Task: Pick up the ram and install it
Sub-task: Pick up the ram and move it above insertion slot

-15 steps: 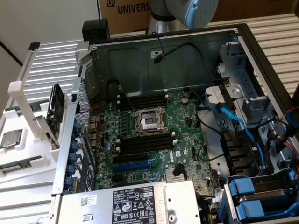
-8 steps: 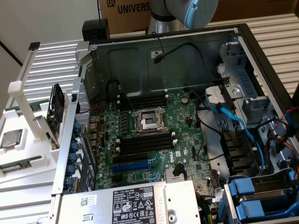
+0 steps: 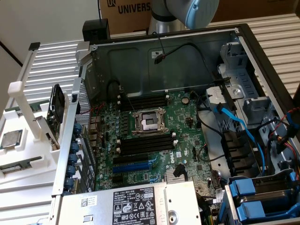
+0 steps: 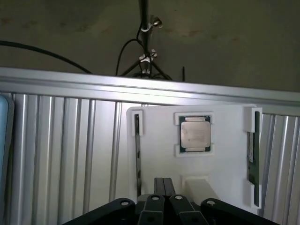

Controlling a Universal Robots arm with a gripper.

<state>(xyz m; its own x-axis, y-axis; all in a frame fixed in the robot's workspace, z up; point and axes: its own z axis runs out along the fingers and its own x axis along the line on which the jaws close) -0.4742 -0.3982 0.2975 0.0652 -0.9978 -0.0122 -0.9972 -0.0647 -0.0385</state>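
Wrist view only: one ram (image 4: 253,152) sits on edge in a side slot of the white tray (image 4: 225,140), beside one processor chip (image 4: 195,133); the gripper (image 4: 164,180) hovers near the tray, fingers pressed together, gripping nothing. Exterior view only: one open case (image 3: 243,42), motherboard (image 3: 187,122) with two banks of black slots (image 3: 145,143), arm (image 3: 187,9) at top centre, claw out of frame.

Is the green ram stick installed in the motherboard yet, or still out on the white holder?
Still out: the dark-green ram stick stands edge-on in the white plastic holder, beside the square silver processor chip.
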